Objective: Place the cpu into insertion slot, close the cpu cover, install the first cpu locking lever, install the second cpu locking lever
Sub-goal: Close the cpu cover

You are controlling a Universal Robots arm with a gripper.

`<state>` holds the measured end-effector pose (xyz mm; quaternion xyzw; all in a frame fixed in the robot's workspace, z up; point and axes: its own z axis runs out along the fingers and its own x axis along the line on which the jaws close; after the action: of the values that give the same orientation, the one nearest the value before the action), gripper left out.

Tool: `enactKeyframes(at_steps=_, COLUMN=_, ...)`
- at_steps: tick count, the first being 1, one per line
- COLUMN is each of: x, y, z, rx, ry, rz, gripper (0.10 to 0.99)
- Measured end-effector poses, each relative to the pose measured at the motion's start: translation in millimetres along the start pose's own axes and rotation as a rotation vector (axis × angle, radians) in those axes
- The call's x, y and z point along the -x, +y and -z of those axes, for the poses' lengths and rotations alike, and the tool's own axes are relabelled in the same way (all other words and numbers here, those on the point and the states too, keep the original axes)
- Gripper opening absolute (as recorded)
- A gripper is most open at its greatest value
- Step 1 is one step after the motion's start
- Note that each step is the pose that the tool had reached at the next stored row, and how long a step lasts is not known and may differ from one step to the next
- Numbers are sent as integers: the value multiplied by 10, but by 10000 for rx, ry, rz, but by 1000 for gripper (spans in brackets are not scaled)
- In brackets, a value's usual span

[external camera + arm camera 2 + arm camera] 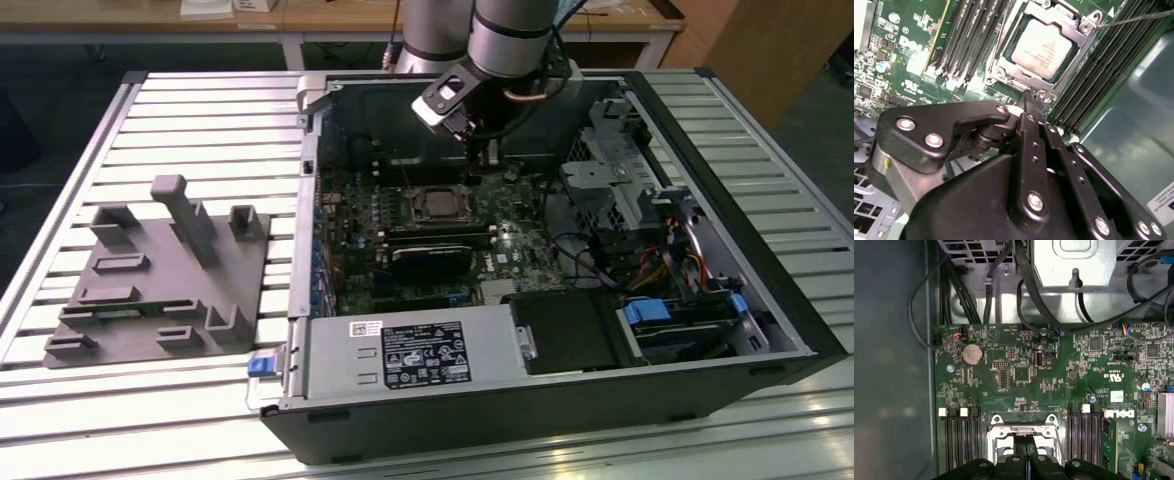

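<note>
Cpu (pixel 1041 47) is sitting flat in the insertion slot (pixel 995 75), pale metal face up. The cpu cover (pixel 1066 20) looks to be down over it, with the chip's face showing through the frame's window in the second wrist view. A thin metal rod (pixel 1134 19) runs out from one corner of the slot across the memory slots (pixel 1094 75). Can't tell if it's latched or loose.

The jaws are pressed together, and I can't make out anything pinched between them. Their tips sit right at the edge of the slot's metal rim in the second wrist view, touching it or as good as. In the first wrist view the tips line up with the middle of that rim, and the coin battery (pixel 973 354) sits further along the green board (pixel 1054 390).

From the exterior view, the arm (pixel 514 40) drops into the open computer case (pixel 787 330) from the bench's far edge, with the jaws just past the slot on the far side. The case lies on its side on the slatted bench (pixel 200 110), taking up the half on the exterior view's right. A long black card (pixel 430 256) sits just on the near side of the slot. Outside the case, a grey plastic fixture (pixel 160 280) rests on the bench towards the exterior view's left edge, well apart from the arm.
</note>
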<state>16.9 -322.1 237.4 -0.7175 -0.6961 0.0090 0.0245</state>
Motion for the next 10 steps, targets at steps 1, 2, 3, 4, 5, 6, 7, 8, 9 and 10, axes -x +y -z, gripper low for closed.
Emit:
enactKeyframes(at_steps=1, x=0, y=-11, z=0, rx=15, ry=1, rz=0, gripper=106)
enactKeyframes(at_steps=2, x=1, y=-25, z=-1, rx=45, ry=3, rz=1, gripper=106)
enactKeyframes(at_steps=3, x=2, y=-43, z=-4, rx=98, ry=11, rz=3, gripper=106)
enactKeyframes(at_steps=4, x=4, y=-67, z=-8, rx=178, ry=19, rz=5, gripper=106)
enactKeyframes(at_steps=5, x=6, y=-94, z=-13, rx=273, ry=30, rz=7, gripper=106)
enactKeyframes(at_steps=6, x=8, y=-123, z=-17, rx=357, ry=42, rz=10, gripper=106)
enactKeyframes(at_steps=7, x=10, y=-154, z=-22, rx=435, ry=57, rz=11, gripper=106)
enactKeyframes(at_steps=8, x=13, y=-185, z=-28, rx=504, ry=71, rz=14, gripper=106)
enactKeyframes(at_steps=9, x=15, y=-215, z=-33, rx=562, ry=86, rz=15, gripper=106)
enactKeyframes(at_steps=10, x=18, y=-244, z=-38, rx=613, ry=104, rz=17, gripper=106)
